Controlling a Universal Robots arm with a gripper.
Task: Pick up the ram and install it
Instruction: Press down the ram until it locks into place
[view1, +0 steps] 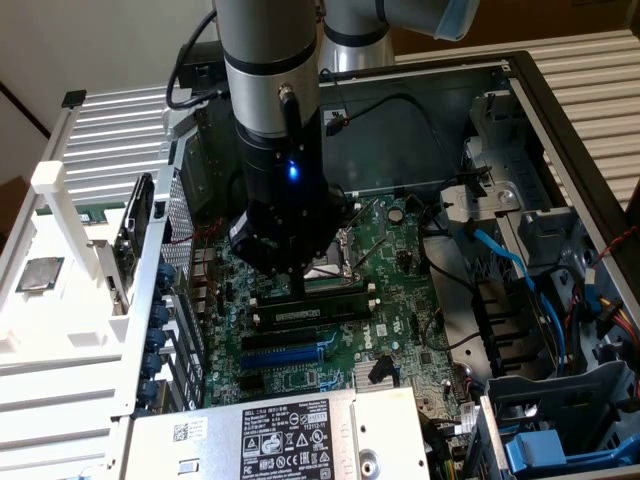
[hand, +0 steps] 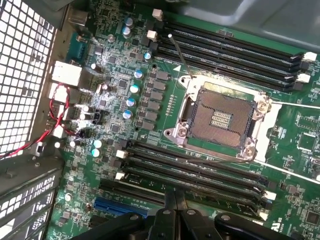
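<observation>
Green mobo (view1: 400, 300) in PC case (view1: 560, 130) | gripper (hand: 174, 200) closed, empty, over RAM slots (hand: 200, 172) | ram (view1: 310, 312) seated

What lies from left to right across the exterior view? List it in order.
Silver processor chip on the white rack → perforated case wall → gripper low over the motherboard's memory slots → blue cable → red and yellow wires at the right edge.
</observation>
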